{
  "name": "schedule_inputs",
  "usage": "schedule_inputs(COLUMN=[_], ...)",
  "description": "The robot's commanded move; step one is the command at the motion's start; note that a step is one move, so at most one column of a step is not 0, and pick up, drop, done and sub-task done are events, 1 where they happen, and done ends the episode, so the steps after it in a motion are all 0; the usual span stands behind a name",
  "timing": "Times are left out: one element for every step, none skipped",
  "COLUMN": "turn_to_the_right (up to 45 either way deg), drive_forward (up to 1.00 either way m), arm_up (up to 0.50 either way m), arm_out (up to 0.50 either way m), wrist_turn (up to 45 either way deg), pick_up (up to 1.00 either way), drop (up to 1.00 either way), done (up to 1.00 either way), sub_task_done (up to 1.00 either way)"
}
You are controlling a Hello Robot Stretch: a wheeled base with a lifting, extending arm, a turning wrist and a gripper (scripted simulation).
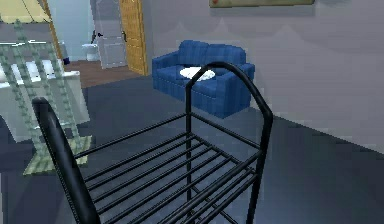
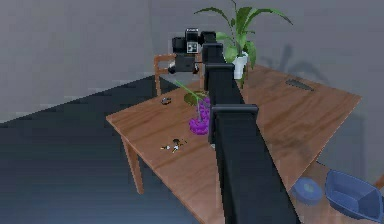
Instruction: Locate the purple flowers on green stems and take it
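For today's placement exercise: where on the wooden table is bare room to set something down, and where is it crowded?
Bare: the tabletop between the arm and the dark flat item. Crowded: around the purple flowers and by the potted plant.

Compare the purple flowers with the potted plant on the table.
The purple flowers show a purple cluster; the potted plant is all green leaves. The purple flowers sit low; the potted plant rises much taller. The potted plant stands in a white pot; none is plain under the purple flowers. Both rest on the table.

Table smooth brown wood; arm matt black; sofa blue cloth; rack glossy black metal.
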Motion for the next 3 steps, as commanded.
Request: schedule_inputs(turn_to_the_right=[0.0,0.0,0.0], drive_forward=[0.0,0.0,0.0], arm_up=[0.0,-0.28,0.0], arm_out=[0.0,0.0,0.0], wrist_turn=[24.0,0.0,0.0], pick_up=[0.0,0.0,1.0], drop=[0.0,0.0,0.0], done=[0.0,0.0,0.0], sub_task_done=[0.0,0.0,0.0])
